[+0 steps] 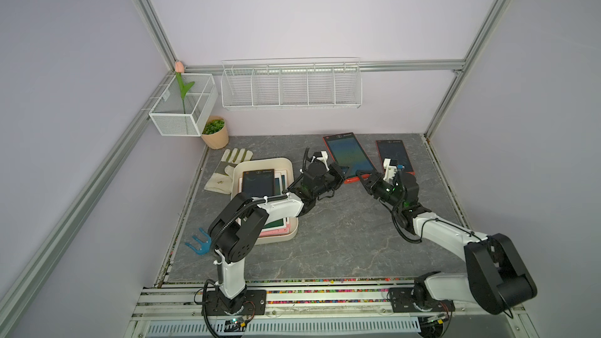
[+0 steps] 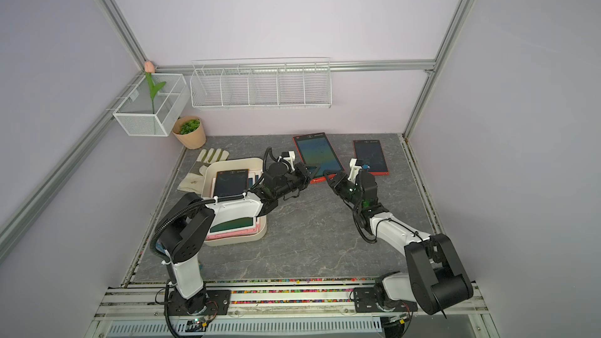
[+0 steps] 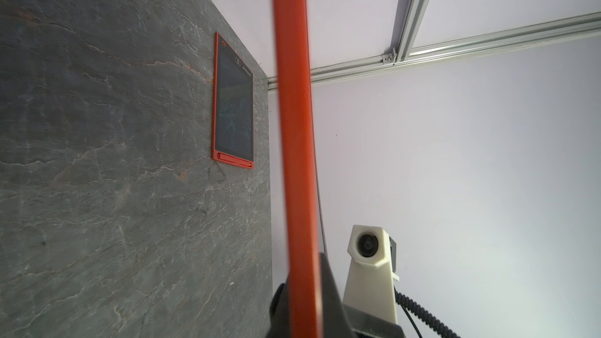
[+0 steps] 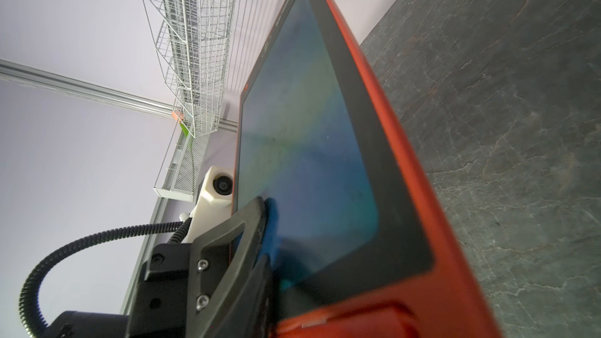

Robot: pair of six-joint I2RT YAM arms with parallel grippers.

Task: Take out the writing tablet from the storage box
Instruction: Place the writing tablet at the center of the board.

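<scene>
On the grey stone-patterned table (image 1: pixel 325 242), near its left edge, lies one blue pronged plastic piece (image 1: pixel 199 242). One shallow, round-cornered cream-white plastic storage box (image 1: pixel 279 236) holds stacked flat tablets, from a dark-framed tablet (image 1: pixel 258 183) on top to a pink-framed tablet (image 1: pixel 274 231) lowest; the left arm hides their number.

Two more lie outside the box. The large red-framed writing tablet (image 1: pixel 349 156) is clamped at a near corner by the closed left jaws. The right jaws are at its other near corner, and I cannot tell whether they grip it. The small red-framed tablet (image 1: pixel 393 154) lies flat by the far right corner.

Beyond are one cream work glove (image 1: pixel 227 170), one peach pot (image 1: pixel 216 139) of greenery and two white wire baskets (image 1: pixel 291 87).
</scene>
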